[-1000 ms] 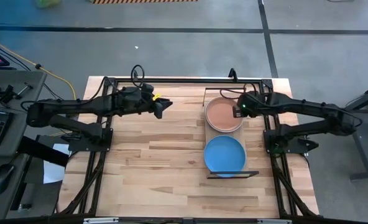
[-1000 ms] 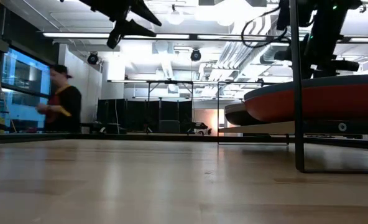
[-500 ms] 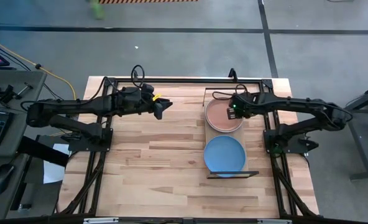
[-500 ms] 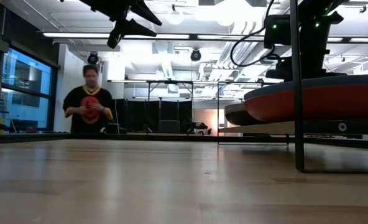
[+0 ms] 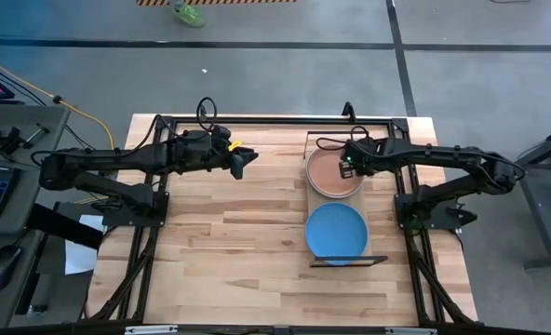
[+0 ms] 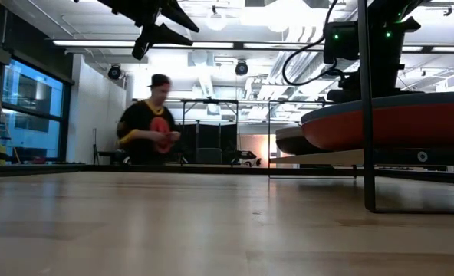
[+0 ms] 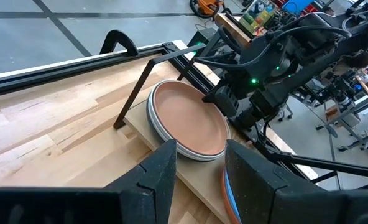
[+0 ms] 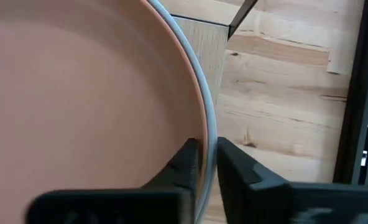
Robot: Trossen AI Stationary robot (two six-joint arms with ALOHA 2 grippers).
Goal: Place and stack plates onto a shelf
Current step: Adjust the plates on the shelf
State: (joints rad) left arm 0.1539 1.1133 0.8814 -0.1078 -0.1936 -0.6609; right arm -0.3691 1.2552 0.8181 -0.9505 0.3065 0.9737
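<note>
Right gripper (image 5: 347, 164): fingers closed on the rim of the salmon plate (image 5: 334, 170), atop the far stack on the shelf (image 5: 315, 216).
Blue plate (image 5: 336, 230): tops the near stack.
Left gripper (image 5: 242, 160): parted, empty, above the tabletop (image 5: 229, 233).
Risk: lifting before fully releasing could drag the plate off-centre.

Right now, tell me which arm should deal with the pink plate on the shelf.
Right. Its gripper already has its fingers straddling the pink plate's rim on the shelf. The left gripper hangs over bare table, well off to the side.
</note>
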